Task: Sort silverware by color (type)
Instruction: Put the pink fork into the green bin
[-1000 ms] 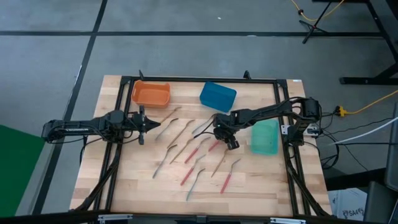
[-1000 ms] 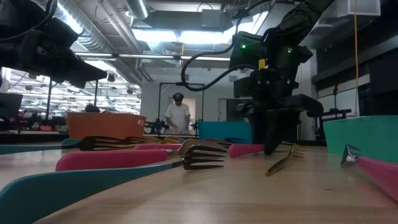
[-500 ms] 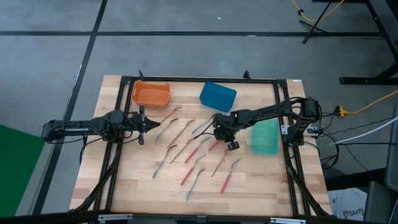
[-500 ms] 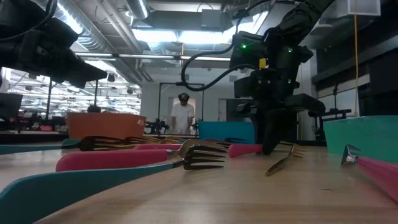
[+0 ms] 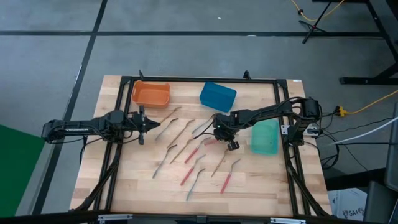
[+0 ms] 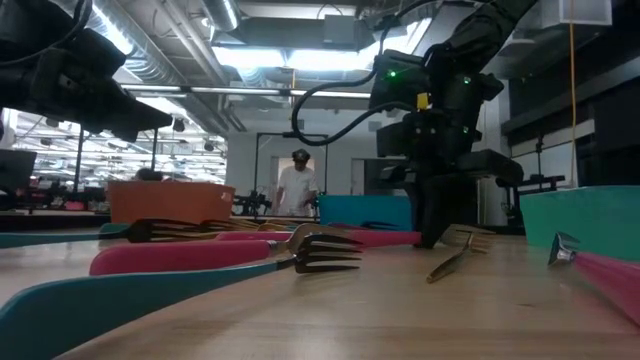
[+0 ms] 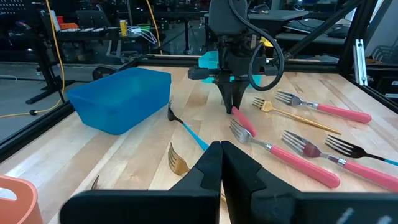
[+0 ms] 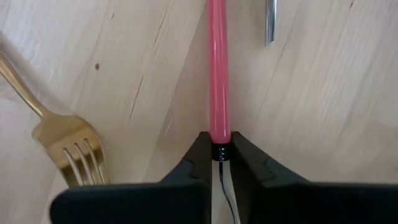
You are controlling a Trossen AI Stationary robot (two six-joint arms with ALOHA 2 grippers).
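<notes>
Down on the wooden table [image 5: 261, 180] — orange bin [image 5: 151, 94], blue bin [image 5: 217, 96], green bin [image 5: 265, 137]. Mid-table, right gripper [image 5: 225, 138] pinched on a pink-handled fork [image 8: 217, 74] lying among the scattered silverware [image 5: 193, 155]. Off beside the orange bin — left gripper [image 5: 144, 123], closed, holding nothing.

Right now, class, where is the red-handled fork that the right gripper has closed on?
In the high view, the red-handled fork lies mid-table, pinched by the right gripper, below the blue bin and left of the green bin.
</notes>
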